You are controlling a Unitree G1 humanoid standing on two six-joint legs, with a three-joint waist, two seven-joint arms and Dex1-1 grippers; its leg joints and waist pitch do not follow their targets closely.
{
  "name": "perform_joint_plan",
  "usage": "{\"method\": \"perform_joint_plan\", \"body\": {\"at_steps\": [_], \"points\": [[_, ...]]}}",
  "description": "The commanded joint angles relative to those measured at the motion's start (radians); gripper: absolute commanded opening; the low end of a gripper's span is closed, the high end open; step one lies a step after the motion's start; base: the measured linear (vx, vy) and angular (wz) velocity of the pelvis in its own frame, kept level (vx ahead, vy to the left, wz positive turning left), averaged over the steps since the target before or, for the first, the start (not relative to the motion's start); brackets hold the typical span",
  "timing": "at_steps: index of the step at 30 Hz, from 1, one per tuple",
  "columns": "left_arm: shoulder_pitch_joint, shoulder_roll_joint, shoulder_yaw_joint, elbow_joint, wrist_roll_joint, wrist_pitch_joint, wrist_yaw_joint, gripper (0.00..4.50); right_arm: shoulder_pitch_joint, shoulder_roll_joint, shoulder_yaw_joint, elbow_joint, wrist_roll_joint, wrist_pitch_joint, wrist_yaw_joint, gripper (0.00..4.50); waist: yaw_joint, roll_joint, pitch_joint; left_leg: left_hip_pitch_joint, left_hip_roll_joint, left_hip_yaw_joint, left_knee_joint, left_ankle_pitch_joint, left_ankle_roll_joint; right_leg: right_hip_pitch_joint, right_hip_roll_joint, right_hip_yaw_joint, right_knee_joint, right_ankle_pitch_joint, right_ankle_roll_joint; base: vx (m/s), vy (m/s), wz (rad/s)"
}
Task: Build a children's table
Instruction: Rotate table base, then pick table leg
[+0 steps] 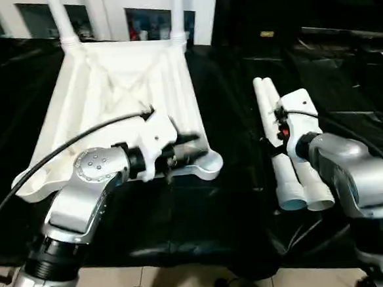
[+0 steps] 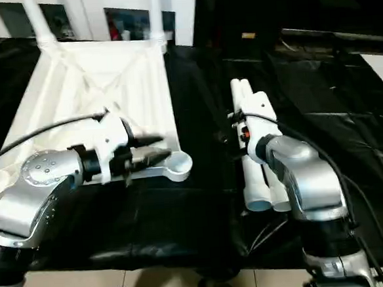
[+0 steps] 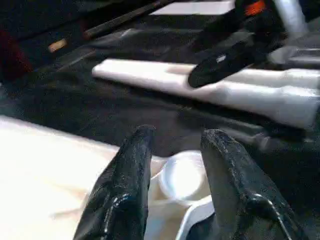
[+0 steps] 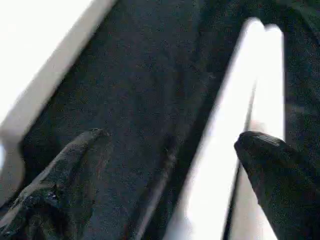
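The white table top (image 1: 124, 76) lies upside down on black cloth, ribs facing up. Two white legs (image 1: 178, 13) stand fitted in its far corner sockets. Its near right corner socket (image 3: 182, 172) is empty. My left gripper (image 3: 175, 135) hovers just above that socket, open by a small gap, with nothing between the fingers. Two loose white legs (image 1: 292, 176) lie side by side to the right of the top. My right gripper (image 4: 170, 137) hangs over them, open wide, with one finger (image 4: 272, 165) above a leg and the other over the cloth.
The black cloth (image 1: 235, 206) covers the whole work surface and ends at a front edge above pale floor tiles (image 1: 188, 281). White cabinets (image 1: 103, 12) stand behind. A black cable (image 1: 60, 149) arcs over my left forearm.
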Motion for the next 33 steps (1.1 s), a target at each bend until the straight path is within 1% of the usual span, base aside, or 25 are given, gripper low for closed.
{"method": "perform_joint_plan", "body": {"at_steps": [1,2,3,4,5,6,7,8,9,11,12,13,14,15,17,19,20,22,25,27,28,29,31,33], "points": [[0.025,0.015,0.013,-0.021,0.011,0.013,0.011,1.86,-0.040,0.013,-0.020,-0.007,-0.050,0.135,-0.041,4.46,-0.002,0.008,-0.077,0.022,-0.007,-0.001,-0.061,-0.213,-0.040,0.055,-0.028,0.027,-0.069,-0.264,-0.127,0.000,0.000,0.00],[0.037,0.026,0.017,-0.039,0.003,0.026,0.003,1.86,-0.052,0.015,-0.019,-0.006,-0.063,0.178,-0.044,4.46,-0.003,0.008,-0.075,0.020,-0.008,-0.002,-0.063,-0.213,-0.042,0.056,-0.029,0.028,-0.070,-0.272,-0.121,0.000,0.000,0.00],[0.041,0.029,0.018,-0.046,-0.001,0.031,0.000,1.86,-0.055,0.016,-0.019,-0.007,-0.066,0.190,-0.045,4.46,-0.002,0.010,-0.077,0.023,-0.006,-0.003,-0.063,-0.211,-0.047,0.055,-0.032,0.028,-0.068,-0.269,-0.118,0.000,0.000,0.00],[0.050,0.038,0.021,-0.066,-0.011,0.046,-0.009,1.86,-0.062,0.018,-0.022,-0.007,-0.069,0.217,-0.048,4.46,0.000,0.011,-0.076,0.025,-0.006,-0.001,-0.062,-0.208,-0.048,0.052,-0.031,0.029,-0.069,-0.258,-0.117,0.000,0.000,0.00],[0.059,0.052,0.021,-0.089,-0.020,0.066,-0.018,1.86,-0.067,0.024,-0.030,-0.010,-0.067,0.243,-0.060,4.46,-0.001,0.009,-0.076,0.024,-0.007,-0.001,-0.063,-0.203,-0.049,0.054,-0.031,0.029,-0.066,-0.249,-0.119,0.000,0.000,0.00],[0.066,0.067,0.023,-0.112,-0.029,0.084,-0.030,1.86,-0.073,0.032,-0.041,-0.013,-0.060,0.272,-0.070,4.46,0.000,0.010,-0.070,0.022,-0.005,-0.001,-0.065,-0.204,-0.048,0.052,-0.032,0.030,-0.069,-0.246,-0.118,0.000,0.000,0.00],[0.070,0.075,0.023,-0.125,-0.034,0.095,-0.037,1.86,-0.077,0.038,-0.048,-0.015,-0.054,0.289,-0.077,4.46,0.000,0.011,-0.073,0.023,-0.006,-0.001,-0.063,-0.198,-0.048,0.053,-0.031,0.030,-0.066,-0.236,-0.119,0.000,0.000,0.00],[0.075,0.088,0.027,-0.145,-0.047,0.116,-0.044,1.86,-0.080,0.042,-0.052,-0.021,-0.047,0.318,-0.087,4.46,0.001,0.012,-0.073,0.024,-0.007,0.000,-0.064,-0.192,-0.049,0.052,-0.031,0.030,-0.065,-0.225,-0.122,0.000,0.000,0.00],[0.081,0.101,0.029,-0.164,-0.059,0.132,-0.053,1.86,-0.080,0.048,-0.058,-0.027,-0.040,0.344,-0.095,4.46,0.001,0.012,-0.067,0.024,-0.008,0.000,-0.065,-0.201,-0.054,0.050,-0.030,0.030,-0.065,-0.230,-0.122,0.000,0.000,0.00],[0.091,0.126,0.030,-0.192,-0.072,0.153,-0.068,1.86,-0.079,0.062,-0.070,-0.038,-0.032,0.384,-0.106,4.46,0.001,0.013,-0.065,0.025,-0.007,-0.001,-0.067,-0.209,-0.058,0.049,-0.031,0.030,-0.067,-0.247,-0.117,0.000,0.000,0.00],[0.092,0.127,0.030,-0.192,-0.072,0.154,-0.068,1.86,-0.079,0.062,-0.070,-0.038,-0.032,0.386,-0.107,4.46,0.002,0.010,-0.063,0.024,-0.008,-0.002,-0.068,-0.214,-0.061,0.050,-0.031,0.029,-0.067,-0.266,-0.108,0.000,0.000,0.00],[0.096,0.137,0.029,-0.202,-0.073,0.158,-0.074,1.86,-0.079,0.069,-0.075,-0.042,-0.031,0.400,-0.109,4.46,0.001,0.010,-0.063,0.025,-0.007,-0.002,-0.069,-0.220,-0.063,0.048,-0.032,0.029,-0.069,-0.276,-0.104,0.000,0.000,0.00],[0.100,0.145,0.036,-0.212,-0.078,0.168,-0.075,1.86,-0.079,0.076,-0.074,-0.050,-0.038,0.424,-0.107,4.46,-0.001,0.006,-0.057,0.023,-0.008,-0.002,-0.070,-0.230,-0.063,0.045,-0.031,0.029,-0.073,-0.297,-0.094,0.000,0.000,0.00],[0.103,0.150,0.043,-0.221,-0.082,0.175,-0.075,1.86,-0.078,0.082,-0.072,-0.056,-0.044,0.442,-0.105,4.46,0.000,0.009,-0.058,0.025,-0.008,-0.002,-0.070,-0.236,-0.066,0.044,-0.032,0.030,-0.074,-0.314,-0.085,0.000,0.000,0.00],[0.108,0.163,0.053,-0.242,-0.089,0.192,-0.074,1.86,-0.082,0.091,-0.057,-0.069,-0.043,0.475,-0.099,4.46,0.000,0.006,-0.056,0.026,-0.008,-0.004,-0.072,-0.244,-0.069,0.042,-0.034,0.030,-0.077,-0.343,-0.072,0.000,0.000,0.00],[0.110,0.166,0.055,-0.248,-0.092,0.197,-0.073,1.86,-0.086,0.095,-0.054,-0.075,-0.041,0.481,-0.098,4.46,-0.001,0.007,-0.055,0.025,-0.007,-0.005,-0.073,-0.242,-0.073,0.042,-0.034,0.029,-0.076,-0.342,-0.068,0.000,0.000,0.00],[0.111,0.167,0.056,-0.251,-0.092,0.198,-0.072,1.86,-0.088,0.097,-0.051,-0.078,-0.039,0.483,-0.097,4.46,-0.002,0.005,-0.054,0.026,-0.007,-0.005,-0.073,-0.241,-0.074,0.041,-0.034,0.029,-0.076,-0.340,-0.066,0.000,0.000,0.00],[0.114,0.172,0.055,-0.260,-0.097,0.204,-0.069,1.86,-0.099,0.110,-0.047,-0.088,-0.026,0.493,-0.098,4.46,-0.002,0.006,-0.054,0.025,-0.008,-0.005,-0.073,-0.235,-0.075,0.040,-0.034,0.030,-0.075,-0.337,-0.061,0.000,0.000,0.00],[0.118,0.180,0.053,-0.276,-0.106,0.218,-0.064,1.86,-0.106,0.127,-0.053,-0.107,-0.003,0.495,-0.099,4.46,-0.002,0.006,-0.054,0.025,-0.007,-0.004,-0.074,-0.227,-0.076,0.041,-0.035,0.030,-0.074,-0.324,-0.060,0.000,0.000,0.00],[0.119,0.182,0.053,-0.281,-0.108,0.220,-0.062,1.86,-0.111,0.135,-0.057,-0.120,0.005,0.501,-0.097,4.46,-0.001,0.007,-0.054,0.025,-0.007,-0.003,-0.074,-0.216,-0.079,0.041,-0.034,0.031,-0.072,-0.300,-0.066,0.000,0.000,0.00],[0.119,0.183,0.054,-0.281,-0.108,0.221,-0.062,1.86,-0.113,0.141,-0.061,-0.128,0.010,0.492,-0.094,4.46,-0.001,0.008,-0.055,0.025,-0.007,-0.003,-0.074,-0.207,-0.081,0.042,-0.033,0.030,-0.069,-0.279,-0.070,0.000,0.000,0.00],[0.119,0.184,0.055,-0.279,-0.107,0.219,-0.062,1.86,-0.121,0.152,-0.069,-0.146,0.020,0.463,-0.085,4.46,-0.001,0.008,-0.055,0.026,-0.007,-0.003,-0.075,-0.205,-0.081,0.042,-0.033,0.030,-0.069,-0.272,-0.071,0.000,0.000,0.00],[0.121,0.187,0.055,-0.280,-0.110,0.222,-0.061,1.86,-0.127,0.155,-0.074,-0.155,0.011,0.457,-0.090,4.46,0.000,0.007,-0.055,0.026,-0.007,-0.002,-0.075,-0.204,-0.082,0.043,-0.033,0.030,-0.068,-0.267,-0.073,0.000,0.000,0.00],[0.123,0.189,0.055,-0.284,-0.112,0.225,-0.061,1.86,-0.129,0.150,-0.075,-0.153,-0.007,0.459,-0.105,4.46,-0.001,0.008,-0.054,0.027,-0.007,-0.002,-0.076,-0.211,-0.090,0.041,-0.033,0.030,-0.068,-0.278,-0.074,0.000,0.000,0.00]]}}
